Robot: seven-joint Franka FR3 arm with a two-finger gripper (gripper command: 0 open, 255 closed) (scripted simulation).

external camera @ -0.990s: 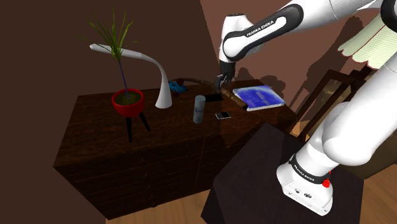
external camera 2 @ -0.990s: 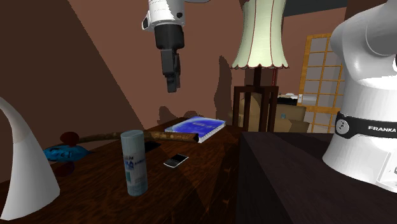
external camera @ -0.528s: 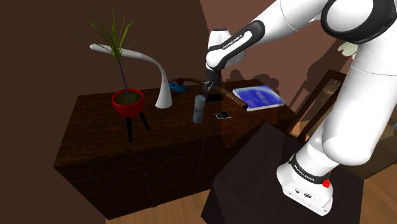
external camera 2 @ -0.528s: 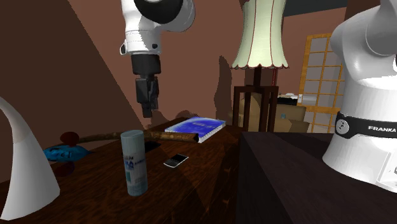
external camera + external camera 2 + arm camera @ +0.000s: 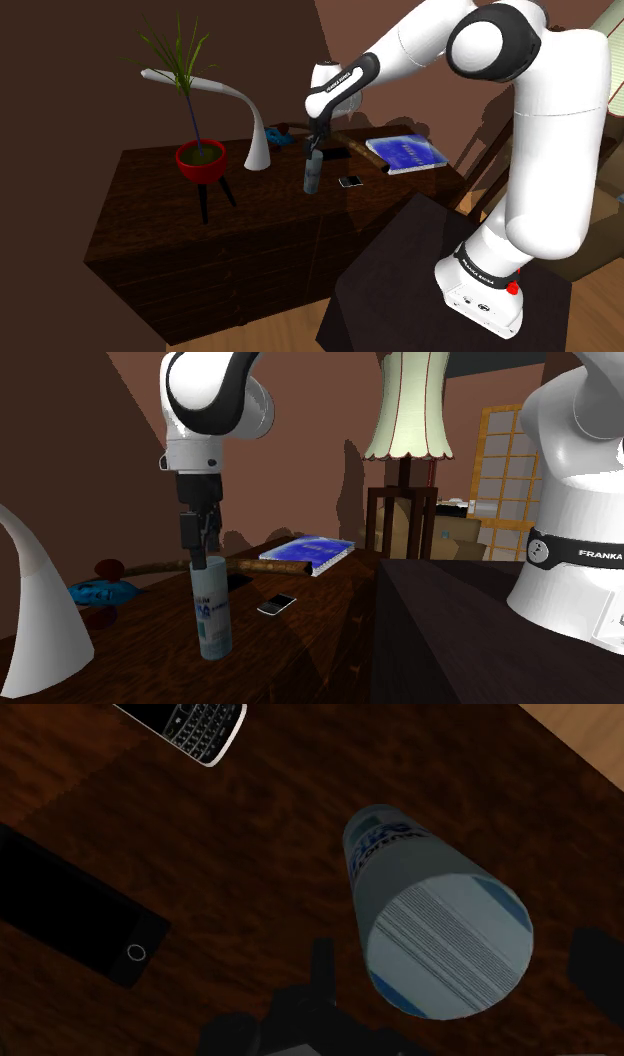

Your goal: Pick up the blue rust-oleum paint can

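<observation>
In the shoulder view, a potted plant (image 5: 200, 160) in a red bowl on dark legs stands at the left of the dark wooden desk (image 5: 150, 195). Just right of it is a white curved lamp (image 5: 257, 150), and a small blue object (image 5: 284, 142) lies behind the lamp's foot. A brown stick (image 5: 150, 566) lies along the back of the desk.

Near the middle stands the paint can (image 5: 313, 173), upright on the desk. It is tall and pale blue-white, with blue lettering on its side (the words cannot be made out). The white arm bends down from the upper right, and the black hand (image 5: 200, 555) hangs straight over the can, pointing down, with its tips level with the can's top rim.

In the wrist view the fingers (image 5: 600, 962) stand wide apart, one on each side of the can's top. A gap shows between each finger and the can, so the hand grips nothing.

Right of the can a flat black phone (image 5: 72, 919) lies on the wood. A small keyed phone (image 5: 350, 181) lies face up toward the desk's front edge. Further right a blue book (image 5: 405, 152) lies flat near the desk's end.

At the lower right the arm's white base sits on its black stand (image 5: 400, 280), close against the desk. In the second exterior view a floor lamp (image 5: 408, 412) with a cream shade rises behind the book.
</observation>
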